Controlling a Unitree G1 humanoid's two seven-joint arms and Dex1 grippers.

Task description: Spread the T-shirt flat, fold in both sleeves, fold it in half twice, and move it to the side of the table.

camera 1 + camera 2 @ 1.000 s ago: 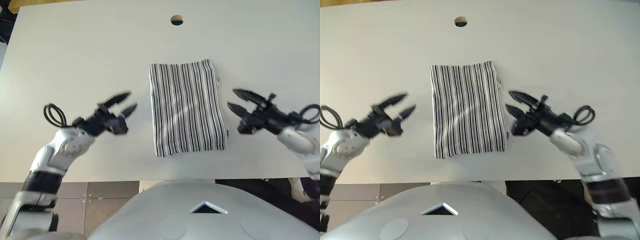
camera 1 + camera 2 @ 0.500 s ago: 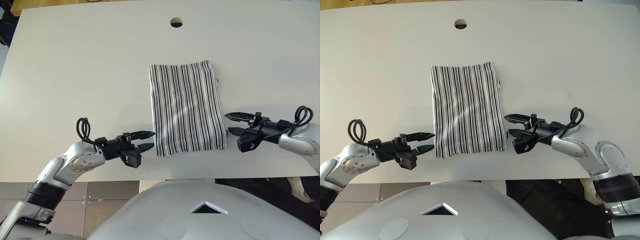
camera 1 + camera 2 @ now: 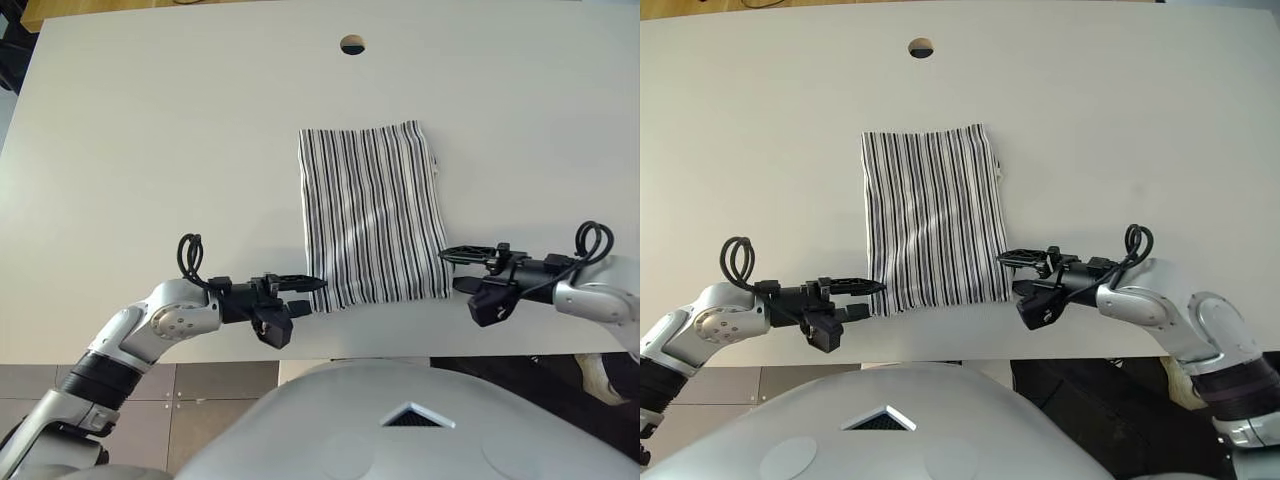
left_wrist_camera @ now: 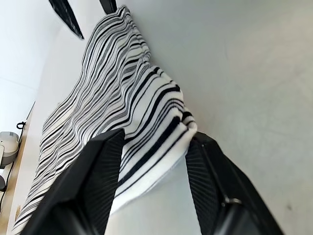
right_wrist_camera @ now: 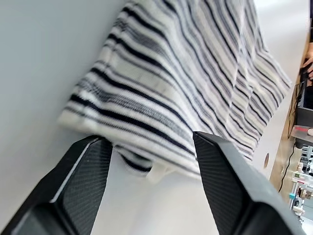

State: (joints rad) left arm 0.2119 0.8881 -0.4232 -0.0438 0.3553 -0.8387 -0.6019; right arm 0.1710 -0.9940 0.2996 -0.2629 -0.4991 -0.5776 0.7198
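Note:
The black-and-white striped T-shirt lies folded into a narrow rectangle in the middle of the white table. My left gripper is low at the shirt's near left corner, open. In the left wrist view that corner sits between the two fingers. My right gripper is low at the near right corner, also open, with the folded hem between its fingers. Neither gripper is closed on the cloth.
A round cable hole is at the far middle of the table. The table's front edge runs just on the near side of both grippers. Bare tabletop stretches to the left and right of the shirt.
Both grippers came down from raised positions beside the shirt and moved inward to its near corners, staying open. The shirt has not moved.

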